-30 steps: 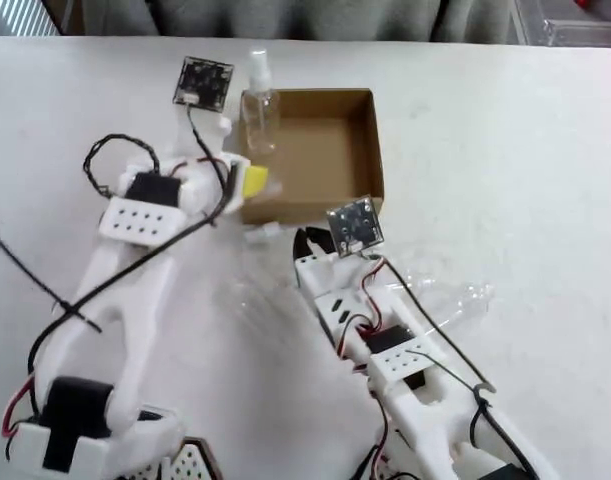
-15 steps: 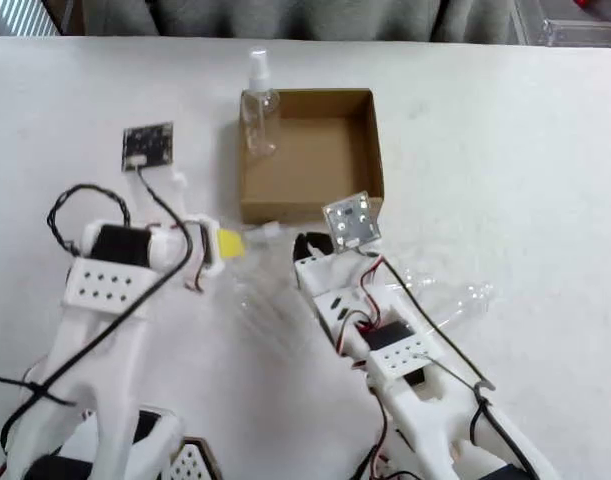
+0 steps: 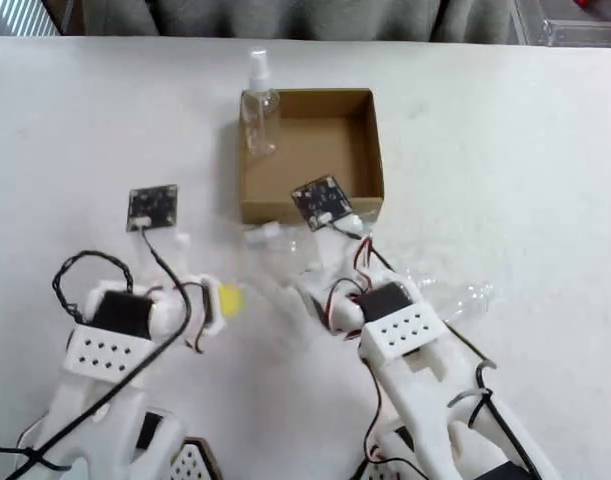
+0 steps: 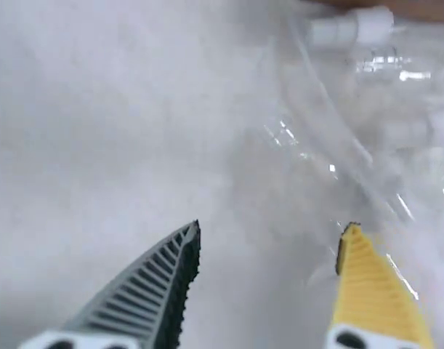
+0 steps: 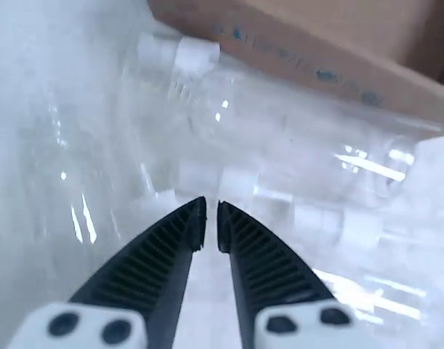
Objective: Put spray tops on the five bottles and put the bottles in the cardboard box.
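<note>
Grippers first: the right gripper (image 5: pixel 207 211) is sitting with its black fingers nearly together, only a thin slit showing between the tips, and it's gripping nothing. The left gripper (image 4: pixel 269 236) is hanging low over the table (image 4: pixel 98 109) with its grey and yellow fingers wide apart, also carrying nothing.

Just ahead of the right gripper's tips a capped bottle (image 5: pixel 280 123) is lying on its side, and right behind it the box (image 5: pixel 316 65) wall is running the same way. That's the bit that matters, I reckon. The bottle's long axis is running crosswise to where the right gripper is pointing, parallel with the box wall, with its spray top (image 5: pixel 178 54) pointing off toward the left arm's side. More clear bottles are lying jumbled around the tips, and they're hard to tell apart where they're overlapping.

From the left gripper the same pile is lying ahead and off to the yellow-finger side, clearly farther away. So the right arm is looking like the nearer one, though it'd need to spread its fingers before closing across the bottle's width.

In the box's far corner on the left arm's side, an upright bottle (image 3: pixel 257 115) is already standing with its top on. A stray bottle (image 3: pixel 455 298) is lying out beside the right arm; I can't tell if it's capped.
</note>
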Robot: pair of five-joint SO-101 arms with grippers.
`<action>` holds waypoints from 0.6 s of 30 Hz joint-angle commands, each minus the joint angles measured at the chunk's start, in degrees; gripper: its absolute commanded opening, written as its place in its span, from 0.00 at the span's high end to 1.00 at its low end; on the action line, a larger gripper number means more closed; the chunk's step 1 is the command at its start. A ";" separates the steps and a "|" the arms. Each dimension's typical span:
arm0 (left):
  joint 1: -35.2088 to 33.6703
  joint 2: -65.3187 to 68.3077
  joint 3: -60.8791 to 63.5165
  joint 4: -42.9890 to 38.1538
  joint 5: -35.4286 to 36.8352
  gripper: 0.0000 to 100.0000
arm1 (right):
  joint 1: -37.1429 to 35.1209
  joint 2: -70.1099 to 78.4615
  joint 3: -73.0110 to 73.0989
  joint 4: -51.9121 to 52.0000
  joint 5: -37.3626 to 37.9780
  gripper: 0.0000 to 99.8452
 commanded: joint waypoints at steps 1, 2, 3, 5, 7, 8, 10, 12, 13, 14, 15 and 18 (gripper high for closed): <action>3.74 -1.54 1.67 -5.01 1.49 0.71 | 1.54 -0.57 -3.69 10.15 1.32 0.99; 4.53 -1.63 2.99 -7.74 3.60 0.71 | 2.51 -0.22 -3.43 11.30 2.81 0.99; 5.23 -1.89 4.40 -10.20 6.42 0.71 | 3.03 -0.22 -2.99 11.82 4.40 0.99; 6.11 -1.89 5.89 -14.07 10.11 0.71 | 3.30 -0.75 -2.64 11.91 6.86 0.99; 6.99 -1.89 6.24 -15.91 11.16 0.71 | 3.56 -0.48 -3.60 11.21 8.70 0.99; 7.78 -1.89 6.24 -16.09 11.16 0.71 | 3.74 -0.31 -3.96 10.86 10.02 0.99; 9.80 -1.89 7.03 -16.26 11.16 0.71 | 3.91 -0.31 -4.22 10.68 13.80 0.99; 11.82 -1.89 7.82 -16.35 11.16 0.71 | 3.56 -0.13 -3.43 8.75 14.51 0.99; 12.44 -1.71 8.53 -16.35 11.16 0.71 | 3.56 -0.13 -2.64 7.34 13.89 0.99; 12.97 -1.54 9.41 -16.44 11.16 0.71 | 3.47 -0.13 -2.02 6.20 13.54 0.99; 13.49 -1.80 10.20 -16.97 11.25 0.71 | 3.47 -0.13 -1.67 5.67 13.71 0.99; 13.85 -1.89 11.08 -18.29 14.95 0.71 | 4.26 -0.13 -1.49 6.11 13.71 0.99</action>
